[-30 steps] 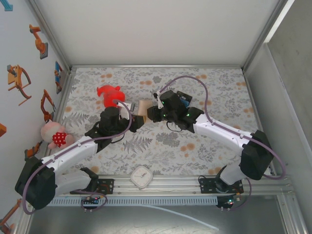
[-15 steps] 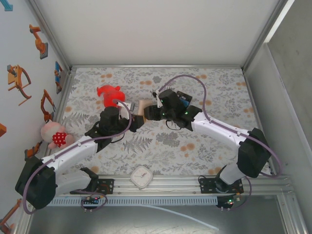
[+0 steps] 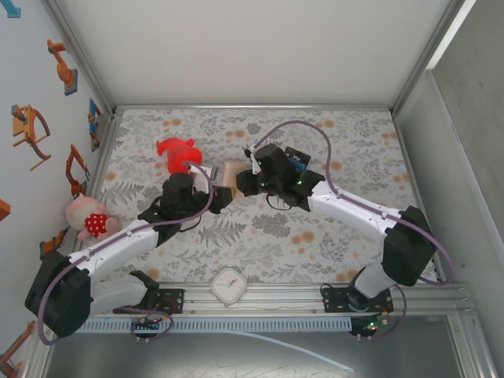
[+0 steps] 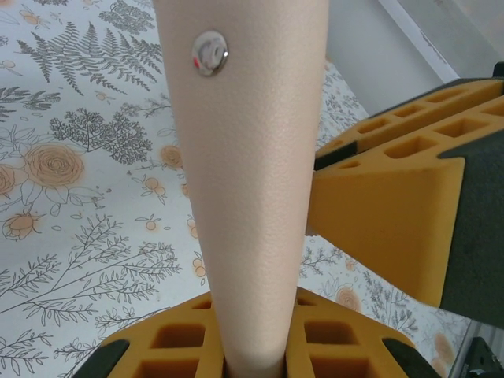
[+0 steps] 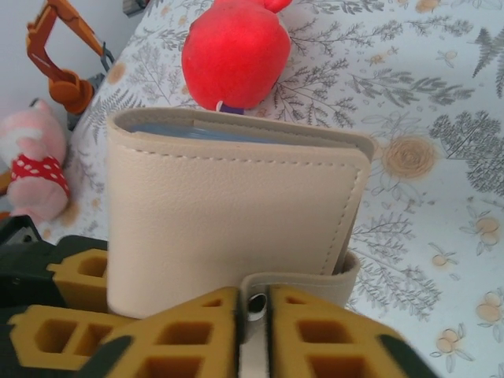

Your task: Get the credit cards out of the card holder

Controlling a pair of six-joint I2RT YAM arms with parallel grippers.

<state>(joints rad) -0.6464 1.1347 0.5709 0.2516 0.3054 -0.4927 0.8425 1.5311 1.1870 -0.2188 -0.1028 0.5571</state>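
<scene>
As both hold it, card holder (image 5: 236, 213): folded
left gripper (image 4: 252, 346): clamped on its edge
right gripper (image 5: 253, 315): pinching its tab (image 5: 315, 285)

At the middle of the table (image 3: 339, 142), the card holder (image 3: 229, 174) stands between the left gripper (image 3: 218, 194), at its near left, and the right gripper (image 5: 253, 311), at its right, with a round plush toy (image 3: 178, 153) far-left of it, a plush doll (image 3: 88, 218) at the left edge and a small clock (image 3: 230, 285) at the near edge.

Card holder (image 5: 228, 213) interior mostly out of sight
</scene>
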